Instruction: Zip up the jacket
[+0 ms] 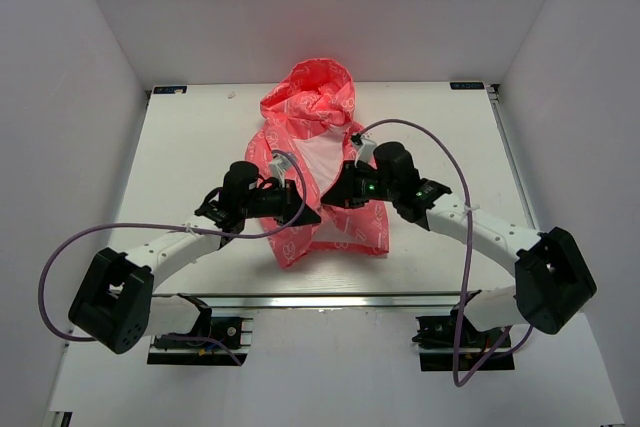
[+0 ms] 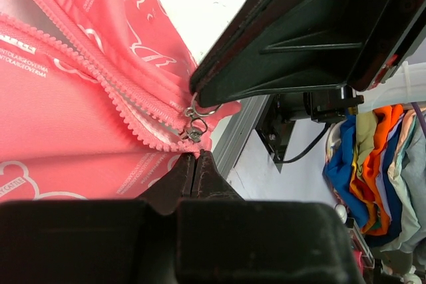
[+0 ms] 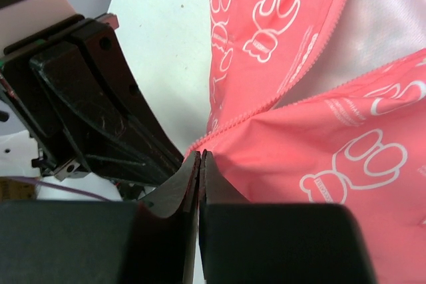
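Overhead first: jacket (image 1: 350, 229) lies mid-table (image 1: 200, 147) w/ its lower front held up off the table, hood (image 1: 320, 87) toward the far edge, hem toward the arm bases, front spread in a V w/ white lining (image 1: 318, 157) showing. Left gripper (image 1: 305, 214) and right gripper (image 1: 338, 195) meet nose to nose at the bottom of that V. Bare tabletop on both sides, so the run up the front looks unobstructed. Hem sits near the front edge, so little room that way. Left wrist cam: left gripper is clenched, tips pinching the hem just below the zipper slider (image 2: 193, 126). Both rows of zip teeth (image 2: 80, 74) merge at the slider, so it seems seated at the very bottom. Right gripper's tip sits at the pull ring. Metal edge rail (image 2: 239, 131) is just beside the pinch, w/ a clothes pile (image 2: 373, 157) beyond it, off the table. Right wrist cam: right gripper's fingers are pressed together w/ pink fabric at the tips. Pull is hidden here, so can't tell if it grips pull or only cloth. Judgement: left should anchor the hem taut toward the near edge while right draws the slider straight along the teeth toward the hood, low, no sideways tug. Risks are lining catching in the slider, or the hem dropping if the anchor slips.
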You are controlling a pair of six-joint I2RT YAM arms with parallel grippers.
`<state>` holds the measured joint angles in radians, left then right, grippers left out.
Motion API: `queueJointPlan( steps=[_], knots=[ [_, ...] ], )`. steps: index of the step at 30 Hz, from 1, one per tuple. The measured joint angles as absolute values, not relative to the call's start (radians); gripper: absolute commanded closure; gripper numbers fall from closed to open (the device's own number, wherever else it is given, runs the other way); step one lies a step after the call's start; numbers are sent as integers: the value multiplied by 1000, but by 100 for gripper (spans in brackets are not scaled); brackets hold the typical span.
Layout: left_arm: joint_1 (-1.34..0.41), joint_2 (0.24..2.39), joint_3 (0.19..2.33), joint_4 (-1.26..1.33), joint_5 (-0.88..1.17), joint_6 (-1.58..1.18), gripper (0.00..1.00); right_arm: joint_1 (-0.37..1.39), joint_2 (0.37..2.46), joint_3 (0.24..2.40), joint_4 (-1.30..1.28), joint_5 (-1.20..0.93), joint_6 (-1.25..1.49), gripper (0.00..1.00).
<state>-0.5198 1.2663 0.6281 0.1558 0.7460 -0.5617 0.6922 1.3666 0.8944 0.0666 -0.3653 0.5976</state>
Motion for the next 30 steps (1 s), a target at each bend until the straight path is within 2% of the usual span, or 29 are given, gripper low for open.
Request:
queueJointPlan(
  steps=[4, 14, 21, 22, 24, 27, 29, 30],
  knots=[
    [-516, 1248, 615, 128, 734, -558, 100, 715, 1428, 960, 48, -332, 497, 100],
    [-522, 1182, 599, -83, 733, -538, 100, 715, 1553, 1219, -193, -392, -56, 100],
    [-527, 1220, 599, -142, 742, -524, 100, 701, 1435, 1121, -249, -509, -52, 99],
    [-527, 1223, 599, -145, 741, -522, 100, 701, 1428, 1107, -254, -534, -45, 75],
    [-527, 1223, 599, -150, 741, -520, 100, 701, 1423, 1076, -261, -585, -33, 71],
    [-527, 1223, 599, -148, 741, -521, 100, 706, 1422, 1033, -291, -663, -33, 61],
    [-527, 1219, 599, -136, 741, -527, 100, 714, 1413, 1006, -293, -703, -26, 49],
    [-527, 1217, 599, -127, 741, -532, 100, 719, 1405, 992, -289, -722, -17, 37]
  ],
)
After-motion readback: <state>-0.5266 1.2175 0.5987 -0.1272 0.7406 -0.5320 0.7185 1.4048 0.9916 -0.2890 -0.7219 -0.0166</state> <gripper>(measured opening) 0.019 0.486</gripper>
